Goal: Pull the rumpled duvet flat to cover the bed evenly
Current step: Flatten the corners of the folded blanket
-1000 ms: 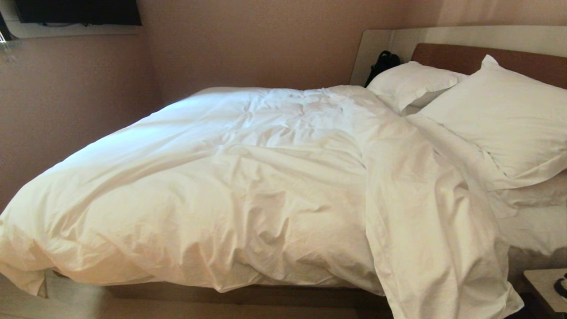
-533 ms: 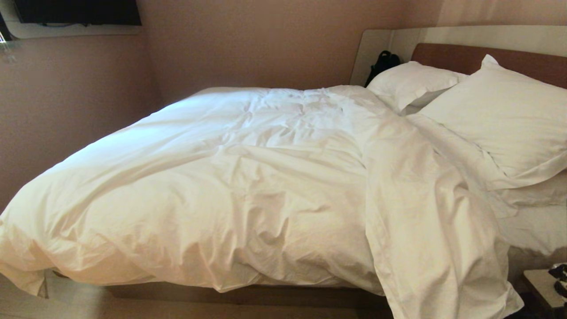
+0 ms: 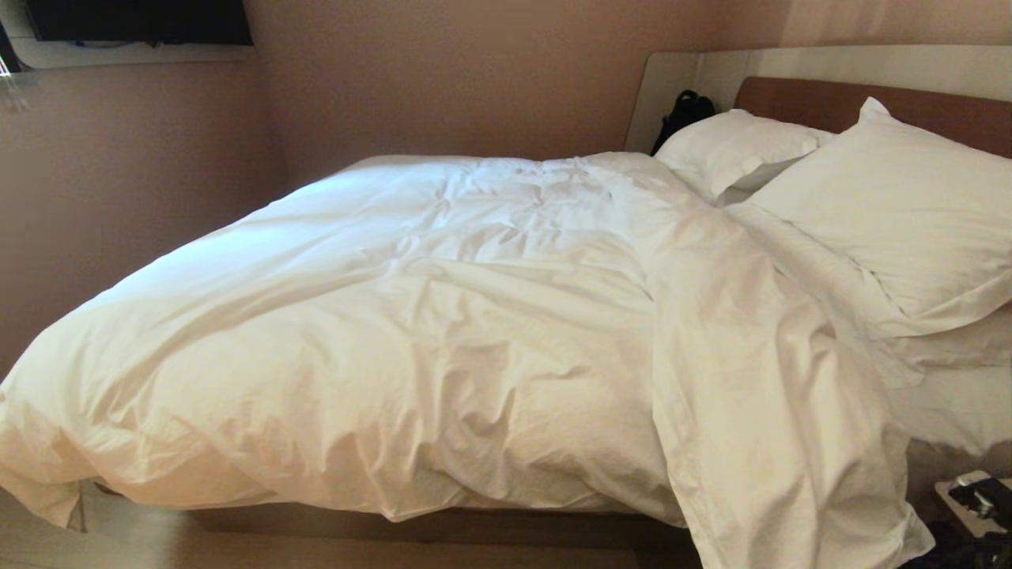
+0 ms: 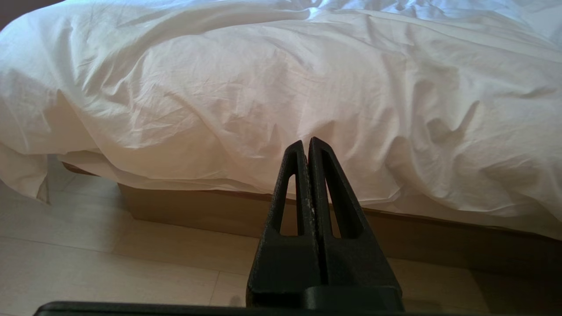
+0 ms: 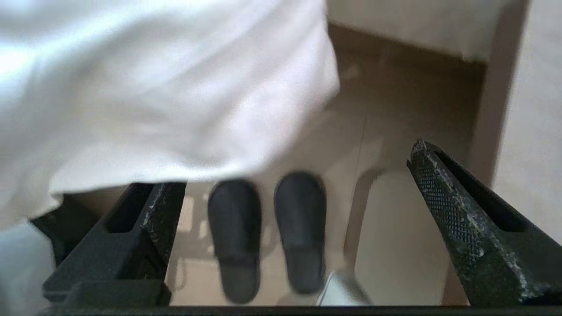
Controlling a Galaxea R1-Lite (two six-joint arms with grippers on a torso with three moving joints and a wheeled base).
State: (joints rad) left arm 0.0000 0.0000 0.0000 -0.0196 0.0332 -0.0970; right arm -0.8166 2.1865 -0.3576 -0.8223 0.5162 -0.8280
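the duvet (image 3: 411, 348) is lying bunched across the bed (image 3: 443, 525), covering most of it but stopping short of the two pillows (image 3: 877, 213) by the headboard. its long axis is running from the foot end, on the robot's left, towards the headboard on its right, though the whole thing is sitting skewed. one corner flap is spilling over the near side of the bed and hanging down towards the floor, so that side is getting more cloth than it should while the strip below the pillows is showing bare sheet (image 3: 949, 403).

the right pincer (image 5: 290, 210) is hovering low beside that hanging flap, its jaws standing wide apart and holding nothing, with a pair of dark slippers (image 5: 268, 237) on the floor beneath it. i'd guess it is there because the drooping corner is the handiest bit to grab and haul up towards the pillows. in the head view only a sliver of it is showing at the lower right edge.

the left pincer (image 4: 306, 145) is parked in front of the near edge of the bed, jaws pressed together, empty, pointing at the duvet's overhang.
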